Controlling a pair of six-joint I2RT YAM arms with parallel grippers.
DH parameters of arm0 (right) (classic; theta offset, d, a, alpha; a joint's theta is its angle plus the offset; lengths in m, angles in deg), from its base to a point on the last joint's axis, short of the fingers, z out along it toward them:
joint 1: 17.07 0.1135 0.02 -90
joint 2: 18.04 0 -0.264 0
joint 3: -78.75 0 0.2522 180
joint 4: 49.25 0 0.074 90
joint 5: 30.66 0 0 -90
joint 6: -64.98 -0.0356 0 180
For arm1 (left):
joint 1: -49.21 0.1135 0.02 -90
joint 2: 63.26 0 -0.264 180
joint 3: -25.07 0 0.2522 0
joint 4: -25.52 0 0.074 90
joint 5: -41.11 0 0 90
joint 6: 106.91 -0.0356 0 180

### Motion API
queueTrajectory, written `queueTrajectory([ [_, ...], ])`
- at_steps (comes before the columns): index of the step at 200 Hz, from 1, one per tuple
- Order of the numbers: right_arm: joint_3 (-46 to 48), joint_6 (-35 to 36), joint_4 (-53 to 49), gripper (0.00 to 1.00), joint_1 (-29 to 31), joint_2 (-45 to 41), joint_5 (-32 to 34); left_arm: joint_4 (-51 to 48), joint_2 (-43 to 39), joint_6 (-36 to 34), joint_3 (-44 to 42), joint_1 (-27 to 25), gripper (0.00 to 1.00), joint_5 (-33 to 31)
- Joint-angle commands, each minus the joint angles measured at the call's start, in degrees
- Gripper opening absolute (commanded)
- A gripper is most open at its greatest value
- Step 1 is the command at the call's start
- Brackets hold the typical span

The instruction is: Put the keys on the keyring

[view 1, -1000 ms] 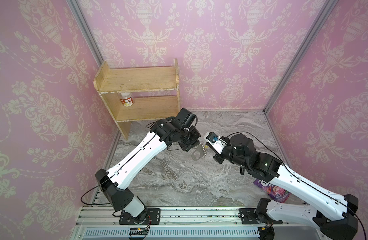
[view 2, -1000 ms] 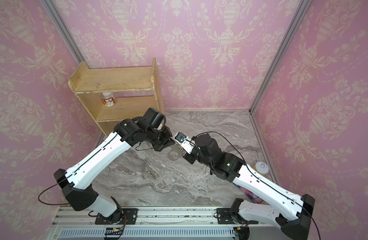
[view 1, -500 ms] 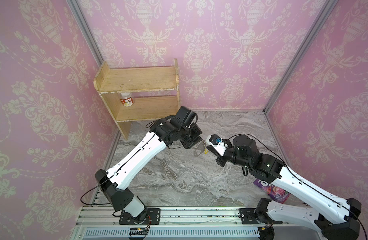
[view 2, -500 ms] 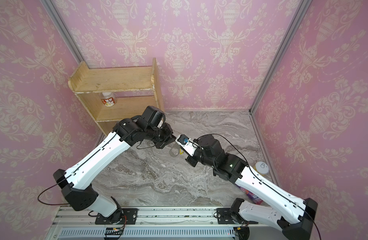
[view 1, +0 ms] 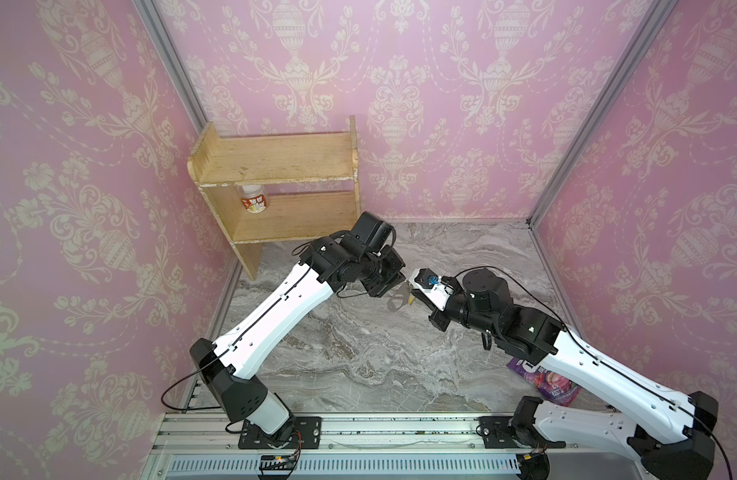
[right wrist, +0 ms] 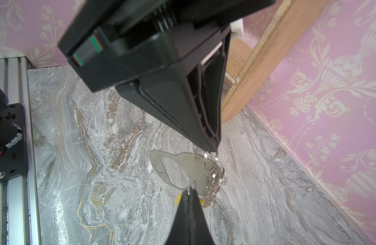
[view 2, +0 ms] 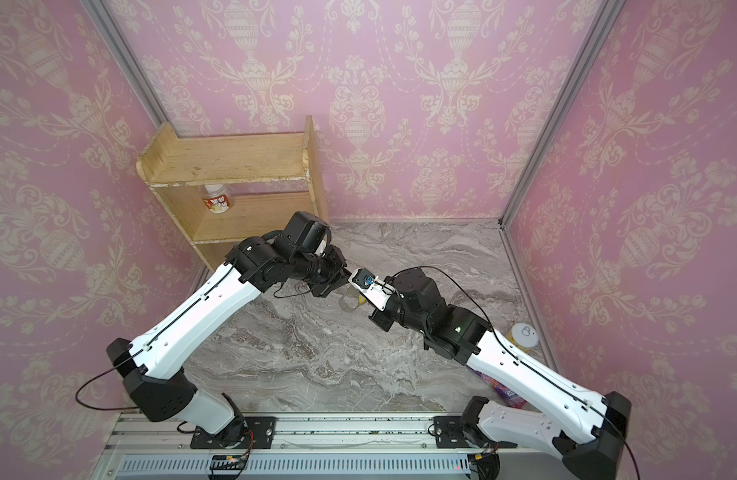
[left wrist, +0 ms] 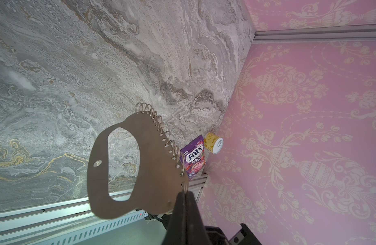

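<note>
Left pincer (left wrist: 185, 192): pressed together on the last ring of the keyring's row, at one end of the plate.
Keyring (left wrist: 153, 165): a flat grey plate with an oval hole. It hangs from that pinched ring over the middle of the table, and in both top views it dangles just under the pincer.
Rings (left wrist: 159, 123): silver, strung along one curved edge of the plate. In the right wrist view they bunch together at the far end of that edge.
Right pincer (right wrist: 190, 192): pressed together on the key, tips pointing toward the left pincer and near it.
Key (right wrist: 193, 184): its thin silver end pokes out past the tips, just beside the plate's edge and the bunched rings. I cannot tell whether it passes through a ring.
Yellow tag (right wrist: 178, 199): shows on both sides of the closed tips.
Table (view 1: 358, 353): grey marbled top.
Shelf (view 1: 275, 162): wooden, two levels, in the back left corner. On its lower level stands a small jar (view 1: 254, 199) with a pale cap and a red label.
Sweet bag (left wrist: 194, 157): purple, lying at the front right of the table, partly under the right arm.
Can (left wrist: 213, 143): yellow with a white top, just beside the bag, by the right wall.
</note>
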Motion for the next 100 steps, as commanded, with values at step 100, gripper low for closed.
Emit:
queueTrajectory([
  [100, -1.43, 5.10, 3.38, 0.00, 1.78, 0.36, 5.54, 1.67, -0.37, 1.46, -0.06, -0.88, 0.00, 0.83],
])
